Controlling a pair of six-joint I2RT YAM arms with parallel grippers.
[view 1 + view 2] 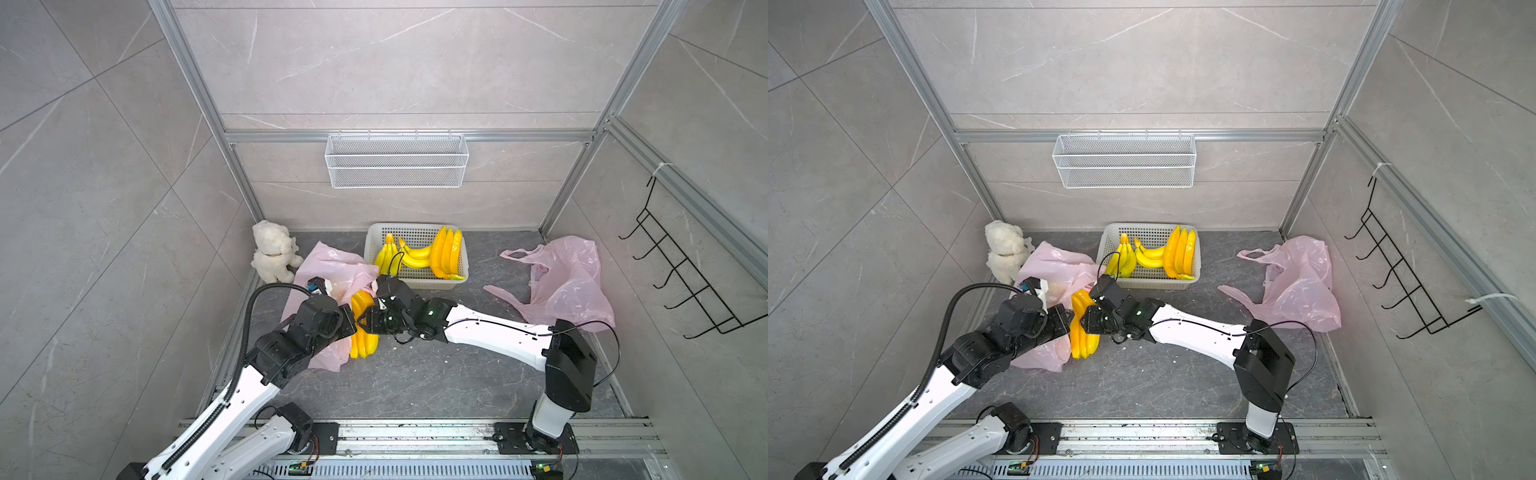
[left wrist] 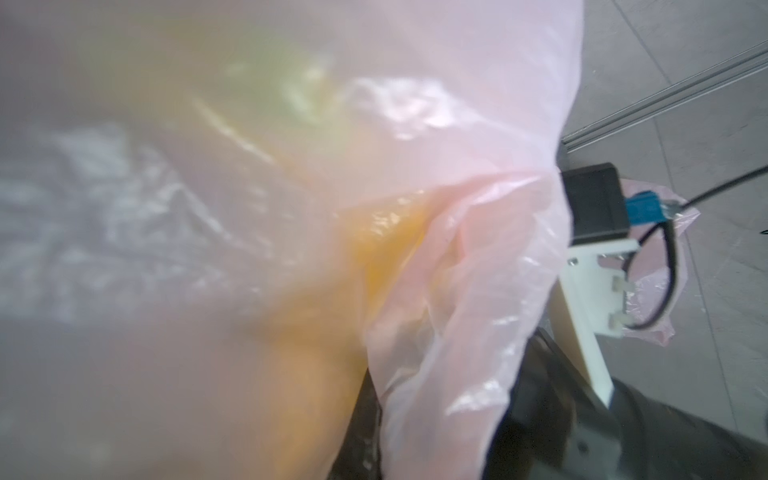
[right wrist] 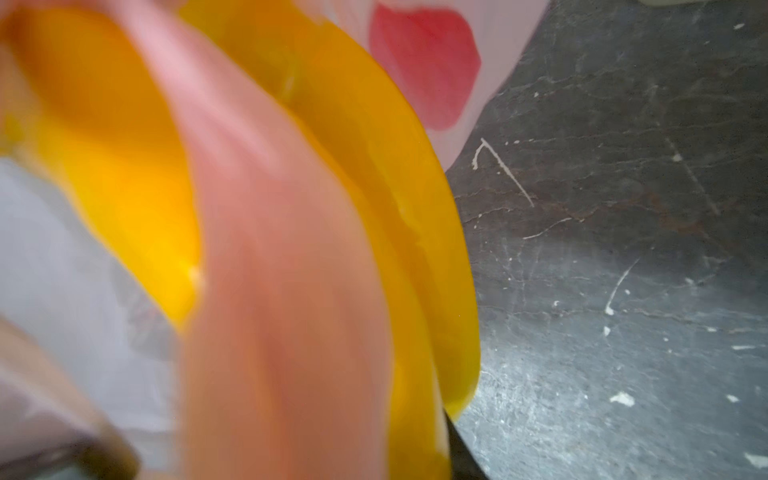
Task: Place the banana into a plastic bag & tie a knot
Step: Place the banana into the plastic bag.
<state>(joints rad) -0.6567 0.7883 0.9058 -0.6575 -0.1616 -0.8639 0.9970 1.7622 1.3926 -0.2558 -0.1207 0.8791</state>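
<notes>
**Arms Meeting at Bag and Bananas**

The left wrist view is showing yellow through the translucent pink plastic bag [image 2: 457, 249]; the right wrist view, the yellow-orange plastic banana bunch [image 3: 374, 187]. Only the top views are giving counts: two bags, the second pink bag [image 1: 569, 282] lying at right; four bunches, three in the white slotted basket [image 1: 432, 284]. Both arms are bending inward. The left gripper [image 1: 352, 321] is pinched shut on the left-of-centre bag; the right gripper [image 1: 362, 322] is clamping the bunch at its mouth.
</notes>
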